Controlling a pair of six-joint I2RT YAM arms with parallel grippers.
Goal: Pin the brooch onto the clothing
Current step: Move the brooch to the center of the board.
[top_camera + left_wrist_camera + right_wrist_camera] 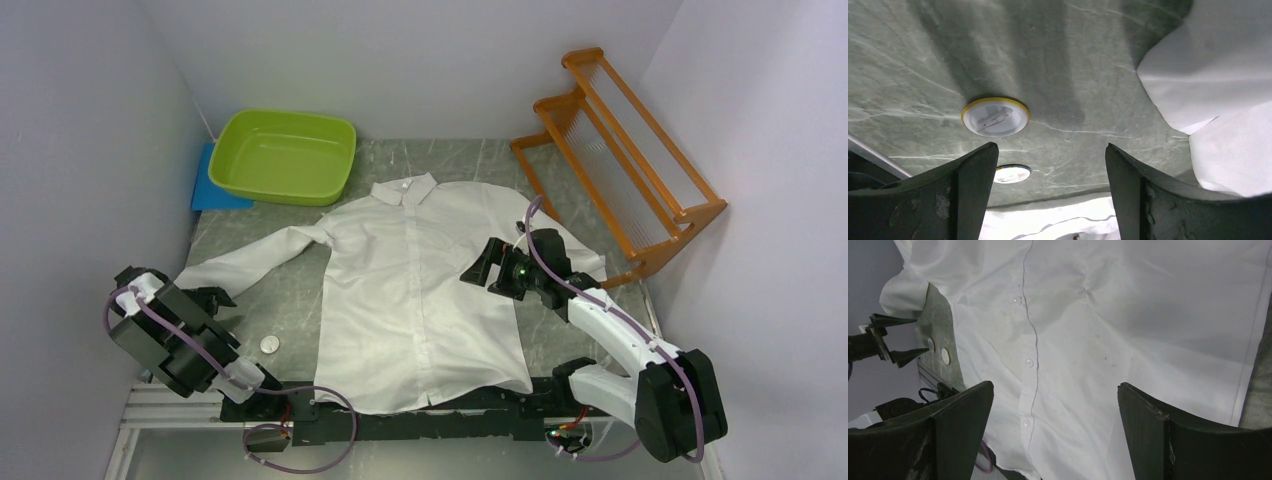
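The round white brooch with a yellow rim point(995, 116) lies flat on the grey marbled table point(1073, 60), just beside the white long-sleeved dress shirt point(420, 290), on the left pincer's side. The left pincer point(1050, 146) hangs open and empty nearby, with the brooch ahead of one finger rather than centred in the gap. The right pincer point(1055, 385), also open, hovers over the shirt front, so the left arm is likely the one to take the brooch.

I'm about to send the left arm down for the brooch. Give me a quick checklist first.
1. Left gripper open and empty: ok.
2. Brooch lying free on the table, clear of the shirt: ok.
3. Brooch centred between the left fingers: not ok, it sits ahead of one finger, off centre.
4. Shirt spread flat, front up: ok.
5. Right gripper open over the shirt, holding nothing: ok.
6. What the second disc beside the brooch is: cannot tell.
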